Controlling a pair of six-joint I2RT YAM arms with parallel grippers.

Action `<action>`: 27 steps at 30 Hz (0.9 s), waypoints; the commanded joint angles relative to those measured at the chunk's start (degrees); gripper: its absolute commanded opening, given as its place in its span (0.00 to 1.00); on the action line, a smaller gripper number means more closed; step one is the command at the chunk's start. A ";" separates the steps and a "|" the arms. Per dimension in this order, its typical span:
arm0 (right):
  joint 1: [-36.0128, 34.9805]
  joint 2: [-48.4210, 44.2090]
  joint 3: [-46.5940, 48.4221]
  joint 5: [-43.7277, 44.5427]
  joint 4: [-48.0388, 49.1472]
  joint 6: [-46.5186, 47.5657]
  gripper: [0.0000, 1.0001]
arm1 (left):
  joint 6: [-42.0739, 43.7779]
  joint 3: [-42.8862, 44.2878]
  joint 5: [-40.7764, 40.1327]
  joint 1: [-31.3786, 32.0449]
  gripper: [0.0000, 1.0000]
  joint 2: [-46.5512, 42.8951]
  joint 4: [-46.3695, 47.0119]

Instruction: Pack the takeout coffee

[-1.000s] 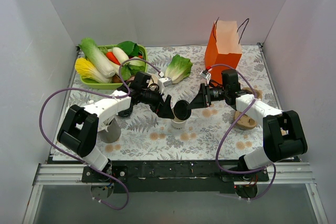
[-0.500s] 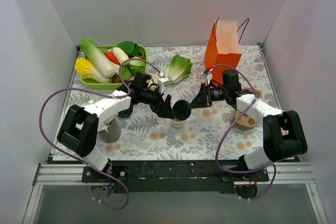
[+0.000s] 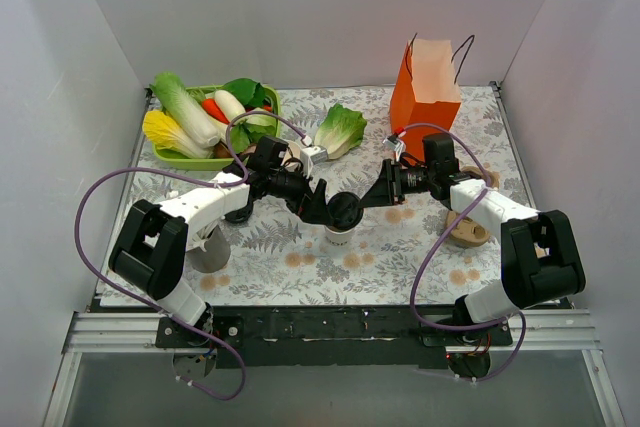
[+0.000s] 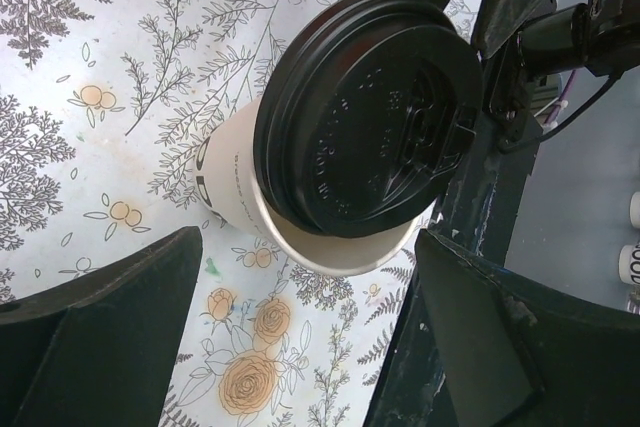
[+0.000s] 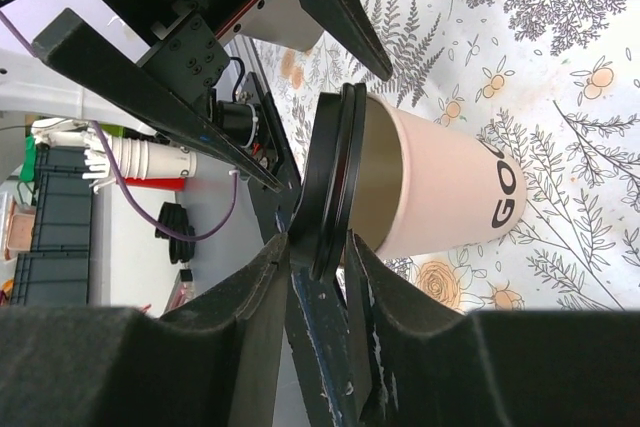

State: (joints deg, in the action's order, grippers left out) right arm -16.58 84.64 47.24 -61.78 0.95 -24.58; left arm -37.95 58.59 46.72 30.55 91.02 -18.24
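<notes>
The cup [image 4: 235,197] is white with black lettering, its lid [image 4: 365,122] black, the desk [image 4: 120,97] white with grey ferns and orange flowers, the paper bag [image 3: 420,107] orange, the far-left tray [image 3: 185,160] green.

Matt white paper cup [image 4: 232,185], printed lettering; black plastic lid [image 4: 365,112], slight sheen, embossed; smooth floral-print tabletop [image 4: 100,67]; matt orange paper bag [image 3: 425,102].

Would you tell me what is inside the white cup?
The tilted lid, pinched by the right end effector, covers most of the cup; only a strip of inner wall shows; any contents are hidden.
</notes>
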 commanded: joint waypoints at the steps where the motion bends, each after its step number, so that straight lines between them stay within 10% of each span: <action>1: 0.23 0.44 1.45 0.78 -0.51 1.55 0.37 | -0.28 1.35 0.13 0.13 0.89 -2.96 1.36; 27: 0.14 2.37 1.18 3.15 -3.41 4.27 0.42 | -2.39 1.35 1.88 0.13 0.88 -2.43 2.68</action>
State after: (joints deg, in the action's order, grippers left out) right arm -16.56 86.46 47.24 -58.57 -1.61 -22.02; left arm -39.92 58.59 47.22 30.55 91.02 -17.23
